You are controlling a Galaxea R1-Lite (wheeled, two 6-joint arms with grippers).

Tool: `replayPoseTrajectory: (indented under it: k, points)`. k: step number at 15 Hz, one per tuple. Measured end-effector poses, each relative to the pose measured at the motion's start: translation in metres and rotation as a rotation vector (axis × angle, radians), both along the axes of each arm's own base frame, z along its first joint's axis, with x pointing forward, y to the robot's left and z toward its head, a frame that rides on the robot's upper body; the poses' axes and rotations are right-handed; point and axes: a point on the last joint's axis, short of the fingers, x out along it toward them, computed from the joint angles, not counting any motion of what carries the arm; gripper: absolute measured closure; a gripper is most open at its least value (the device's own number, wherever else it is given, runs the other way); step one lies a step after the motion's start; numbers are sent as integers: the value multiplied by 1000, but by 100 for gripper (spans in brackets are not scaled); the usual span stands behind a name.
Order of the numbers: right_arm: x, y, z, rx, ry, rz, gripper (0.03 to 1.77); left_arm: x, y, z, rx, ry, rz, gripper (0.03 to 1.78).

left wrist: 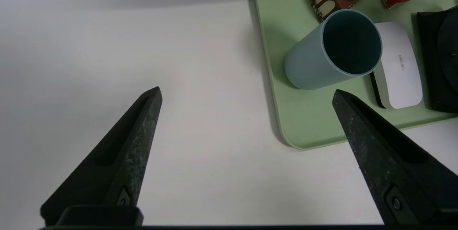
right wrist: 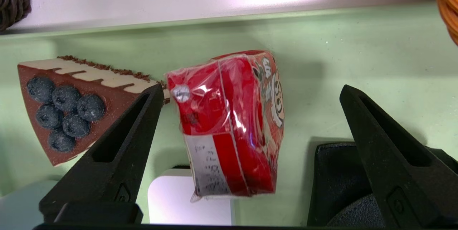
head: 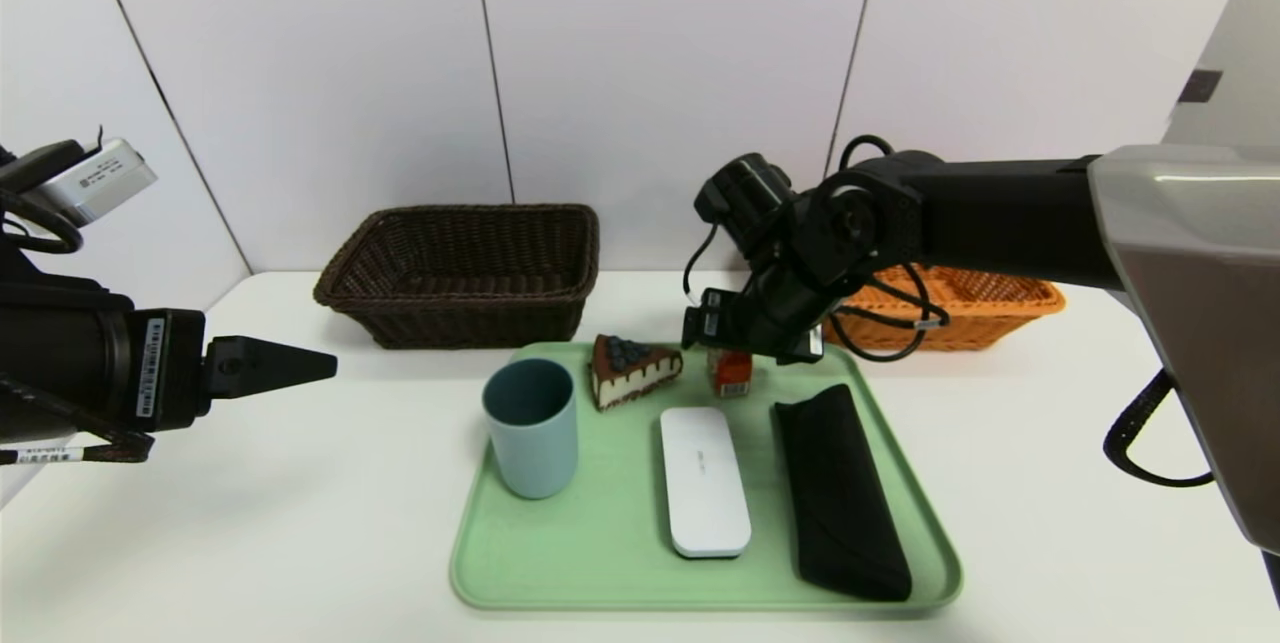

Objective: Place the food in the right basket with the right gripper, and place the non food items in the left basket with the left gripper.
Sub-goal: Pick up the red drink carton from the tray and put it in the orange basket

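The right gripper (right wrist: 250,90) is hanging over the far part of the green tray (head: 600,553) with its jaws spread wide, the red snack packet (right wrist: 229,122) standing between them, untouched, and the cake wedge (right wrist: 71,108) lying just left. The left gripper (left wrist: 247,94) is hovering over the tabletop (head: 300,503) left of the tray, jaws wide, with nothing between them.
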Motion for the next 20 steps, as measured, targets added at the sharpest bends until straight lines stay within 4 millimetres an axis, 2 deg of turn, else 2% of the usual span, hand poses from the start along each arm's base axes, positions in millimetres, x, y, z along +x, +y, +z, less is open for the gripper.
replayPoseTrajectory:
  k: [2, 6, 9, 10, 16, 20]
  points:
    - [1, 0, -1, 1, 2, -3, 10, -1, 0, -1, 1, 4, 0, 12]
    - [2, 1, -3, 0, 4, -4, 73, -2, 0, -2, 1, 4, 0, 12]
    - [2, 1, -4, 1, 5, -5, 105, -2, 0, -2, 1, 4, 0, 12]
    - [2, 1, -4, 1, 5, -5, 135, -2, 0, -2, 1, 4, 0, 12]
    - [-5, -1, 8, 16, -8, 1, 138, -3, 1, -1, 1, 0, 0, 12]
    - [-26, -4, 44, 70, -54, 28, 138, -5, 1, 0, 0, -6, 2, 12]
